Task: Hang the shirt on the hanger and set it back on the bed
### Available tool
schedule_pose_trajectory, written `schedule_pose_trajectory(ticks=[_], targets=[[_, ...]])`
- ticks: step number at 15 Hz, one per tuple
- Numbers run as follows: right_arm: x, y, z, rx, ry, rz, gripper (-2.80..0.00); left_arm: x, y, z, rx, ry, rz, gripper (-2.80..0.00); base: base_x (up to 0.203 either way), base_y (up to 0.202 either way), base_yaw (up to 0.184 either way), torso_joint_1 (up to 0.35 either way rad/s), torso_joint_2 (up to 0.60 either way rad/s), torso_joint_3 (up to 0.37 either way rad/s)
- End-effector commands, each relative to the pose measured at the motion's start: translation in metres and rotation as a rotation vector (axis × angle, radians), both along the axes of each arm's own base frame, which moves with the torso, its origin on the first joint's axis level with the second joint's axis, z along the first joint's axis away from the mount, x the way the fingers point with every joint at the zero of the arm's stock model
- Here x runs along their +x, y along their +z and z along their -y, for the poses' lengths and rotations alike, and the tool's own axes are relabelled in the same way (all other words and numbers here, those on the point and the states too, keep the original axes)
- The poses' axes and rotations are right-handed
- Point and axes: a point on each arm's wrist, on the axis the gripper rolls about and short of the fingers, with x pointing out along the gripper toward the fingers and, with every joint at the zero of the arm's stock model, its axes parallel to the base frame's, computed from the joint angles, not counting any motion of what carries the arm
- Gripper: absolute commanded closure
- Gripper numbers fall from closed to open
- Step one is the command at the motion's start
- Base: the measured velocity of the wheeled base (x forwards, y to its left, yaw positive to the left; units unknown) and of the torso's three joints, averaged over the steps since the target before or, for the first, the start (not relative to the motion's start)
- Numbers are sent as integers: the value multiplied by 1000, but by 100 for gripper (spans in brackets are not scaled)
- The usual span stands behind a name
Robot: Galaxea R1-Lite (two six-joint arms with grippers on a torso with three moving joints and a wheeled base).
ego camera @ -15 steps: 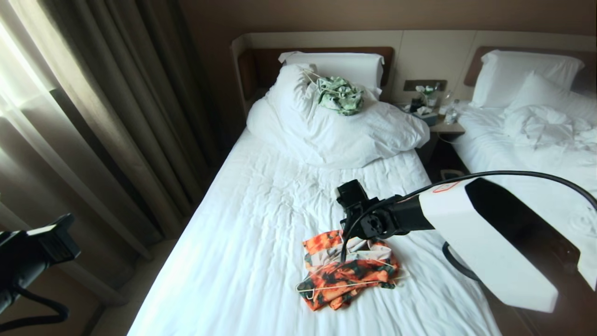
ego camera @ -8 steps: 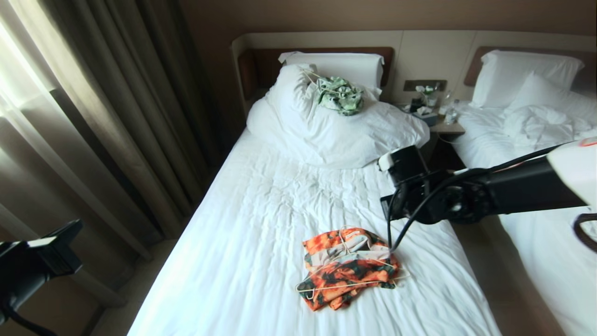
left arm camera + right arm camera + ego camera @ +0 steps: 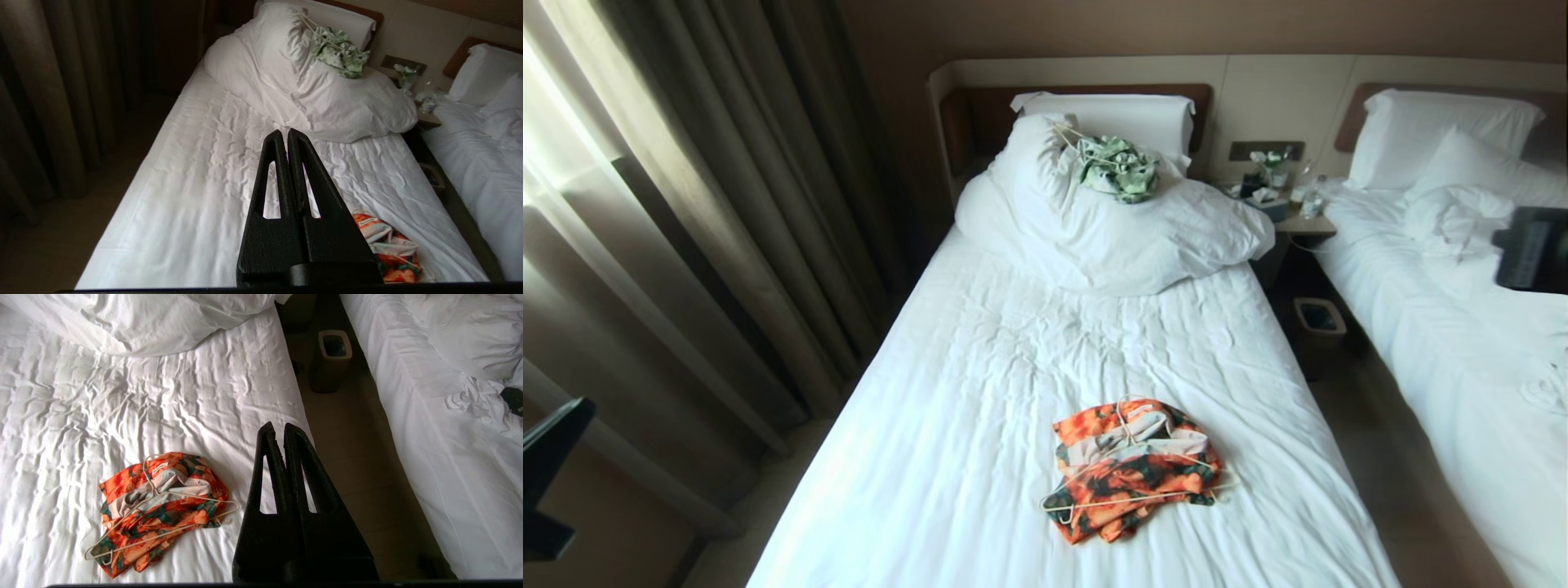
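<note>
Far left of the head frame: brown curtains (image 3: 686,204), and at the lower left edge a dark piece of the left arm. In its own wrist view, left gripper (image 3: 284,136) clenched on nothing, raised over the wrinkled sheet of the bed (image 3: 980,384). Upper centre: bunched duvet (image 3: 1111,233) with a pale green-and-white garment (image 3: 1119,167) on top, below the white pillow and brown headboard. Lower centre: the shirt (image 3: 1131,474), crumpled orange and green, flat on the sheet, with the hanger (image 3: 1135,495) lying across it, hook toward the headboard. Right of the bed: small waste bin (image 3: 1321,318) on the floor, then the second bed (image 3: 1462,343). Right gripper (image 3: 276,430) clenched, empty, above the bed's right edge, apart from the shirt.
</note>
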Motion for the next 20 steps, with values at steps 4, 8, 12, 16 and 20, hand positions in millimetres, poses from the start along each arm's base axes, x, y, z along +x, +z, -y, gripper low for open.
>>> schedule_pose_trajectory(ticks=[4,8,12,16,20], targets=[[-146,-25,48,53,-35,157,0,-78,8,23,-88,-198,68,0,0,0,0,0,0,0],[-185,-58,59,41,-126,161,0,-80,11,22,-106,-263,-4,0,0,0,0,0,0,0],[-206,-99,61,14,-147,106,0,-82,9,21,-43,-302,-46,0,0,0,0,0,0,0],[-213,-135,60,68,-46,88,0,-97,-20,19,80,-276,-34,0,0,0,0,0,0,0],[-203,-169,57,80,0,-39,0,-103,-54,18,229,-229,-51,0,0,0,0,0,0,0]])
